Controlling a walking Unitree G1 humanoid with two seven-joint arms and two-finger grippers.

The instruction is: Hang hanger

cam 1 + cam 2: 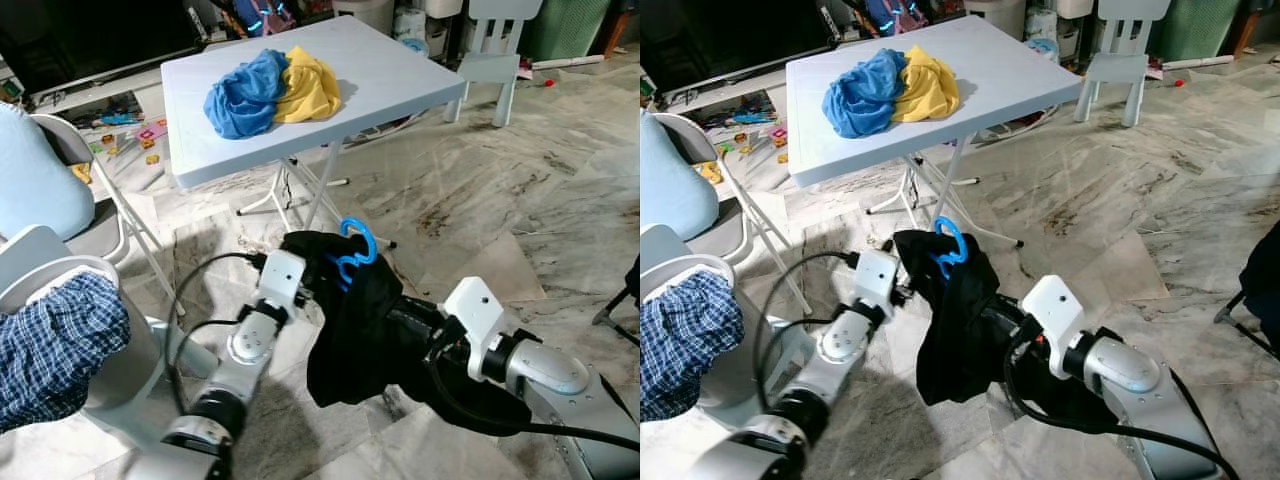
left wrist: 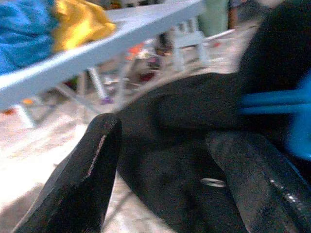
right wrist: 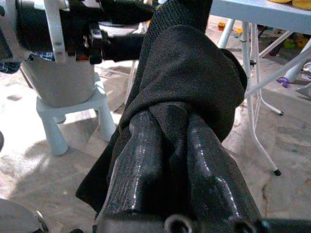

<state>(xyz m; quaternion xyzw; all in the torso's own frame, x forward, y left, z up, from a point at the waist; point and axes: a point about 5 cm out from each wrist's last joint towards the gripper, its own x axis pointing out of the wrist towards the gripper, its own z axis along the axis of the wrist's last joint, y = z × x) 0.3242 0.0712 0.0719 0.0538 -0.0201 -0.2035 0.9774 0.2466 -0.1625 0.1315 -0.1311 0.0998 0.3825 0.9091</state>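
A black garment (image 1: 362, 335) hangs in front of me on a blue hanger, whose hook (image 1: 356, 248) sticks up out of the cloth. My right gripper (image 3: 167, 116) is shut on a fold of the garment, its fingers wrapped in the fabric from the right. My left gripper (image 2: 163, 133) reaches in from the left at the garment's upper edge. Its fingers (image 2: 92, 160) stand apart, with the black cloth and the blue hanger bar (image 2: 272, 104) just beyond them.
A light folding table (image 1: 400, 70) stands ahead, carrying a blue cloth (image 1: 245, 95) and a yellow cloth (image 1: 305, 85). A white child's chair (image 1: 495, 50) is at the far right. A pale basket with plaid cloth (image 1: 50, 345) stands at my left, and marble floor lies below.
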